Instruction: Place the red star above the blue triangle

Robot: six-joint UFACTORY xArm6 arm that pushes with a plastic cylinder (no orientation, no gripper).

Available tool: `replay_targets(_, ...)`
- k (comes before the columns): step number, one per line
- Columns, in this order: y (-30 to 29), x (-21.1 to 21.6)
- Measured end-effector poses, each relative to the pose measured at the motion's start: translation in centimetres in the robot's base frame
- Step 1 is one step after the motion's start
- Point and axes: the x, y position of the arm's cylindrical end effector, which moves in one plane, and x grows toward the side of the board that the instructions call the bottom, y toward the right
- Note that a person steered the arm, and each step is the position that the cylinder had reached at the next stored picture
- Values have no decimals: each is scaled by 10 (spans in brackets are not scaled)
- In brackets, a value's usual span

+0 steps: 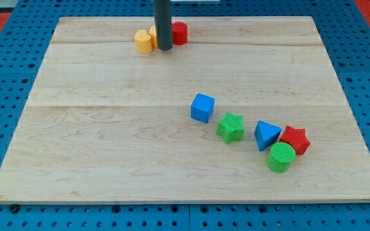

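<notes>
Red star [295, 139], likely light, rigid, free-sliding plastic, at the view's lower right, touching blue triangle [266, 135] and green cylinder [281, 157]; best pushed on its lower edge; my tip [164, 48], holding nothing, well apart near the view's top.

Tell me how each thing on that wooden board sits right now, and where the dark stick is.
my tip: near the view's top, between yellow and red blocks.
yellow block: left of the tip, close beside it.
red block: right of the tip, partly hidden.
blue cube: alone, mid-board.
green star: lying flat, right of the cube.
blue triangle: beside the red star.
red star: right of the triangle, not above it.
green cylinder: upright, below both.
</notes>
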Motion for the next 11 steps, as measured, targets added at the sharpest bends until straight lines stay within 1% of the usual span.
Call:
replay_targets(1, 92, 38)
replay_targets(2, 200, 80)
replay_targets(3, 282, 156)
replay_targets(4, 265, 239)
replay_targets(5, 238, 247)
replay_targets(6, 169, 234)
replay_targets(7, 160, 202)
replay_targets(8, 223, 200)
replay_targets(9, 264, 198)
replay_targets(11, 166, 141)
